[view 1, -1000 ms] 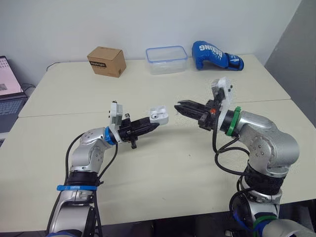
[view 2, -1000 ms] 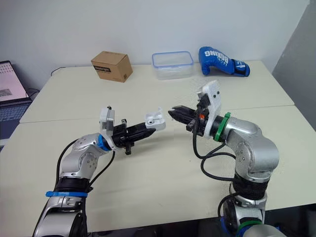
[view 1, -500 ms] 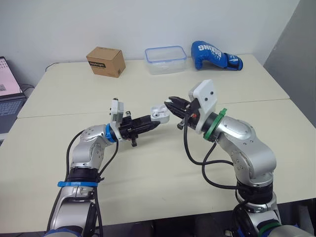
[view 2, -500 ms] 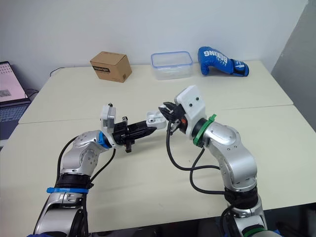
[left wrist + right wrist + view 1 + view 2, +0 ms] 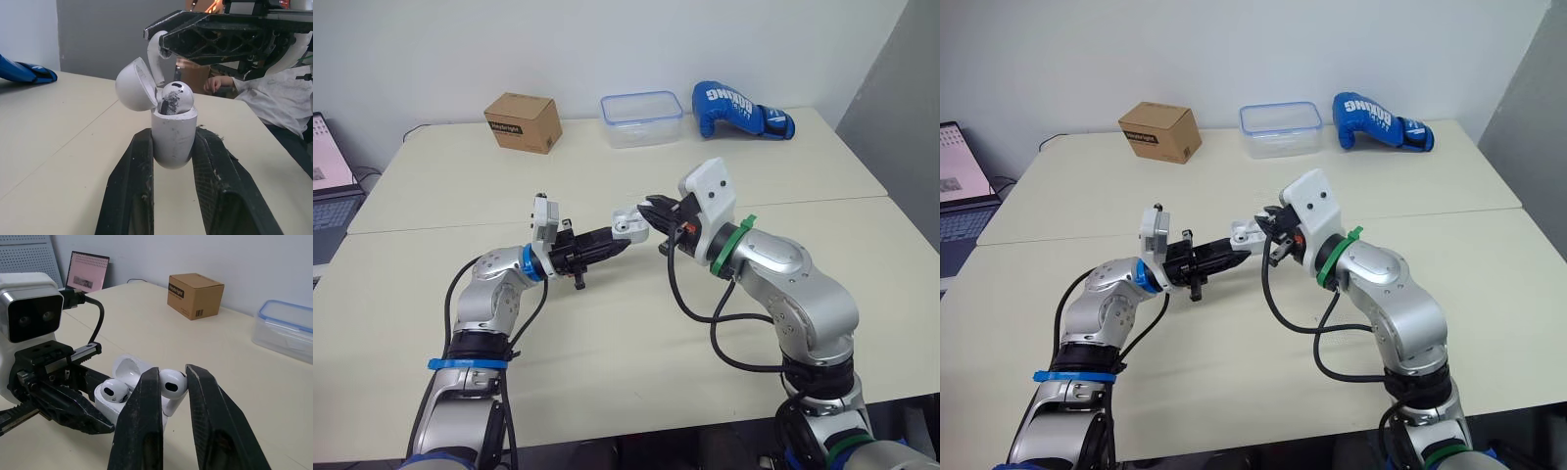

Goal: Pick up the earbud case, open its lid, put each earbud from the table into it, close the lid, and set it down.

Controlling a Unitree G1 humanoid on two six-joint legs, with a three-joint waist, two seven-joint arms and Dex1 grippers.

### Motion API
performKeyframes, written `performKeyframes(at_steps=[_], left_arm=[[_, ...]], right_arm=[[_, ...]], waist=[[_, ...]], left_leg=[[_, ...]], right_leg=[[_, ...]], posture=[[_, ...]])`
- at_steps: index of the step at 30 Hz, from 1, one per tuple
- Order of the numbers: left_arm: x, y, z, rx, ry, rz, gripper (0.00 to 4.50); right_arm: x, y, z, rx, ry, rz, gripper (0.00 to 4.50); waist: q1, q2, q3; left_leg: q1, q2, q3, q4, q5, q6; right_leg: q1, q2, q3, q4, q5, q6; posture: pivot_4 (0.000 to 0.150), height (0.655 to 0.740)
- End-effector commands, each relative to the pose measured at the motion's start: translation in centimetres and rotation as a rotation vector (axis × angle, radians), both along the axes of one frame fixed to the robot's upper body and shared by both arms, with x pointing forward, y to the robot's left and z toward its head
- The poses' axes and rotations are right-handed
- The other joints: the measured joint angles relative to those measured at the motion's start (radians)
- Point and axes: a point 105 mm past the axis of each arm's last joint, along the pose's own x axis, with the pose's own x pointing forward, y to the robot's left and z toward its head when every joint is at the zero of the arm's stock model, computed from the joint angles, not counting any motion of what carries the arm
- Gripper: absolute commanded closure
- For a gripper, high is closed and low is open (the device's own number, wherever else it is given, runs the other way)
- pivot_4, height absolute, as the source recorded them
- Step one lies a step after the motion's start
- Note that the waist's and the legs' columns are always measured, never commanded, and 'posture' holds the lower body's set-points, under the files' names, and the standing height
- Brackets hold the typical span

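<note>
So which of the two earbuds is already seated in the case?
The earbud sitting in the open case, which the left tool holds. The other earbud is pinched in the right tool, just above the case.

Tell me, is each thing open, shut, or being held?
earbud case: lid open, held off the table.
first earbud: seated in the case.
second earbud: held over the case.
left fingers: shut on earbud case.
right fingers: shut on second earbud.
plastic container: lid on.
cardboard box: closed.
laptop: open.
</note>
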Motion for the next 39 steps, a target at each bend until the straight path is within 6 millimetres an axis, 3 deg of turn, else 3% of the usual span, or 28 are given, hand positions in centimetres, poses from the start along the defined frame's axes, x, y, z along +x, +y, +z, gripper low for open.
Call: performKeyframes(at_steps=[1,22,30,39], left_arm=[[0.1,-0.3,1.6,-0.01,-0.059,-0.004,3.78],[-0.1,-0.6,2.9,-0.041,-0.072,-0.017,3.78],[-0.2,-0.4,2.7,-0.035,-0.065,-0.02,3.78],[-0.6,-0.2,2.1,-0.025,-0.044,-0.038,3.78]], right_arm=[[-0.8,0.4,1.5,0.022,-0.046,0.031,4.13],[-1.2,0.5,0.8,-0.018,-0.032,0.068,4.13],[-1.5,0.4,1.4,0.016,-0.06,0.097,1.32],[-1.8,-0.8,3.9,0.118,0.029,0.24,1.32]], waist=[[0.0,0.0,0.0],[-0.001,0.0,0.0],[-0.001,0.0,0.0],[-0.002,0.0,0.0]], left_leg=[[0.0,0.0,0.0,0.0,0.0,0.0],[0.0,0.0,0.0,0.0,0.0,0.0],[0.0,0.0,0.001,0.0,0.0,0.0],[0.0,0.0,0.0,0.0,0.0,0.0]], right_leg=[[0.0,0.0,0.0,0.0,0.0,0.0],[0.0,0.0,0.0,0.0,0.0,0.0],[0.0,0.0,0.0,0.0,0.0,0.0],[0.0,0.0,0.0,0.0,0.0,0.0]], posture=[[0.15,0.7307],[0.15,0.7307],[0.15,0.7307],[0.15,0.7307]])
